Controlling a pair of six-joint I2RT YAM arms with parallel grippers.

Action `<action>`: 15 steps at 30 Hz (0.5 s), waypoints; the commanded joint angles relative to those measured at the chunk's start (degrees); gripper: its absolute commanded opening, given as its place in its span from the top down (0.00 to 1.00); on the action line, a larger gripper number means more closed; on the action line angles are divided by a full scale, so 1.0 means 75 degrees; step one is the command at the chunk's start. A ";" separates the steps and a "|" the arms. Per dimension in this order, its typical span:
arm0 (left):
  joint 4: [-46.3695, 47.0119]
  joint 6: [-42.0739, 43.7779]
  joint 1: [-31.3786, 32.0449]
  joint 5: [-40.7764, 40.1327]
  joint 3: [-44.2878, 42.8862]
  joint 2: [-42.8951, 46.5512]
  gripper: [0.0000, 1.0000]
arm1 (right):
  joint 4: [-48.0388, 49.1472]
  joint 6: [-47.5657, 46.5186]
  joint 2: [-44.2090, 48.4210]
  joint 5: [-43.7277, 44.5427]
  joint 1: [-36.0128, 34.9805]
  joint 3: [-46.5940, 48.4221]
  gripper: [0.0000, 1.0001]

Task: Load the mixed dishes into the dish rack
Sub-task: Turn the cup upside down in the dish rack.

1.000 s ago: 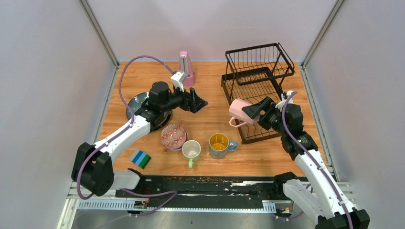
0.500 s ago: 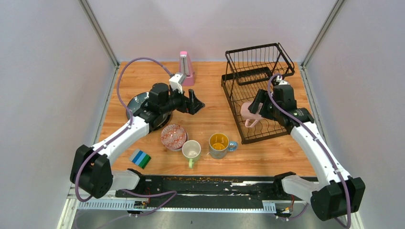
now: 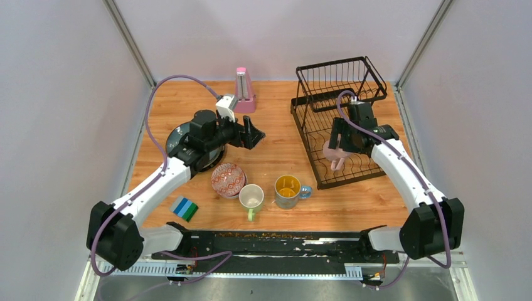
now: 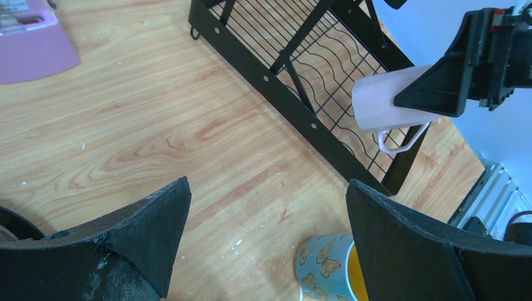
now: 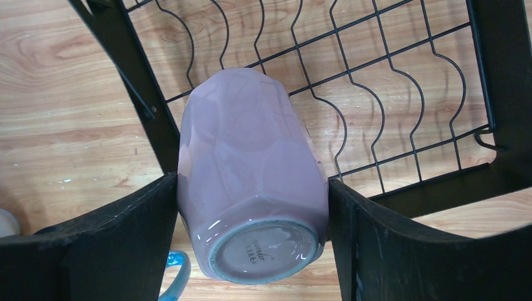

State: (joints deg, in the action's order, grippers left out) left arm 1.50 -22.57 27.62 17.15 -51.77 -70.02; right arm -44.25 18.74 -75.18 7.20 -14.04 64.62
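the rack (image 3: 305, 149) is sitting at the table's (image 3: 276, 138) far right, its basket end lying farthest back. the metronome (image 3: 243, 91) is standing at the far edge, left of the rack. the plate (image 3: 179, 135) is lying at the left (partly under the left arm (image 3: 163, 179)). the bowl (image 3: 228, 180) is sitting nearer than the plate, to its right. the left mug (image 3: 251, 197) is standing just right of the bowl, with the right mug (image 3: 288, 190) beside it. the block (image 3: 185, 208) is lying near the front, left of the bowl. the third mug (image 3: 332, 152) is hanging over the rack's near half, between the right gripper's (image 5: 251, 188) fingers.
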 commanded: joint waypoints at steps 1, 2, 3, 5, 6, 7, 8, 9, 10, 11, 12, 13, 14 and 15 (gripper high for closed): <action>0.0111 0.0265 -0.0026 -0.0357 0.0045 0.0436 0.00 | 0.0166 -0.0415 -0.0250 0.0355 -0.0004 0.0681 0.91; 0.0096 0.0272 -0.0026 -0.0373 0.0052 0.0450 0.00 | 0.0134 -0.0448 -0.0343 0.0363 -0.0009 0.0723 0.90; 0.0079 0.0277 -0.0026 -0.0384 0.0063 0.0476 0.00 | 0.0096 -0.0475 -0.0436 0.0381 -0.0021 0.0753 0.89; 0.0071 0.0270 -0.0023 -0.0390 0.0069 0.0482 0.00 | 0.0031 -0.0539 -0.0603 0.0408 -0.0046 0.0792 0.88; 0.0071 0.0265 -0.0024 -0.0389 0.0070 0.0484 0.00 | 0.0001 -0.0587 -0.0690 0.0431 -0.0061 0.0813 0.87; 0.0064 0.0260 -0.0026 -0.0400 0.0079 0.0474 0.00 | -0.0043 -0.0599 -0.0778 0.0466 -0.0077 0.0853 0.86; 0.0061 0.0256 -0.0026 -0.0429 0.0081 0.0458 0.00 | -0.0108 -0.0617 -0.0873 0.0487 -0.0095 0.0892 0.85; 0.0050 0.0250 -0.0026 -0.0444 0.0076 0.0456 0.00 | -0.0152 -0.0638 -0.0955 0.0496 -0.0111 0.0928 0.85; 0.0047 0.0239 -0.0026 -0.0460 0.0079 0.0454 0.00 | -0.0196 -0.0652 -0.1037 0.0502 -0.0133 0.0953 0.84; 0.0047 0.0235 -0.0026 -0.0459 0.0073 0.0453 0.00 | -0.0215 -0.0661 -0.1103 0.0506 -0.0151 0.0968 0.83; 0.0041 0.0233 -0.0026 -0.0467 0.0071 0.0468 0.00 | -0.0227 -0.0680 -0.1160 0.0506 -0.0166 0.0970 0.82; 0.0038 0.0232 -0.0026 -0.0469 0.0071 0.0472 0.00 | -0.0229 -0.0687 -0.1222 0.0515 -0.0183 0.0967 0.81; 0.0030 0.0238 -0.0026 -0.0475 0.0076 0.0484 0.00 | -0.0239 -0.0693 -0.1271 0.0521 -0.0195 0.0978 0.80; 0.0026 0.0240 -0.0026 -0.0484 0.0078 0.0492 0.00 | -0.0251 -0.0694 -0.1329 0.0521 -0.0199 0.0991 0.79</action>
State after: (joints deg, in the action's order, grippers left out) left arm 0.97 -21.76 27.62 14.37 -51.27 -67.72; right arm -47.11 14.90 -84.77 9.56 -14.92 68.12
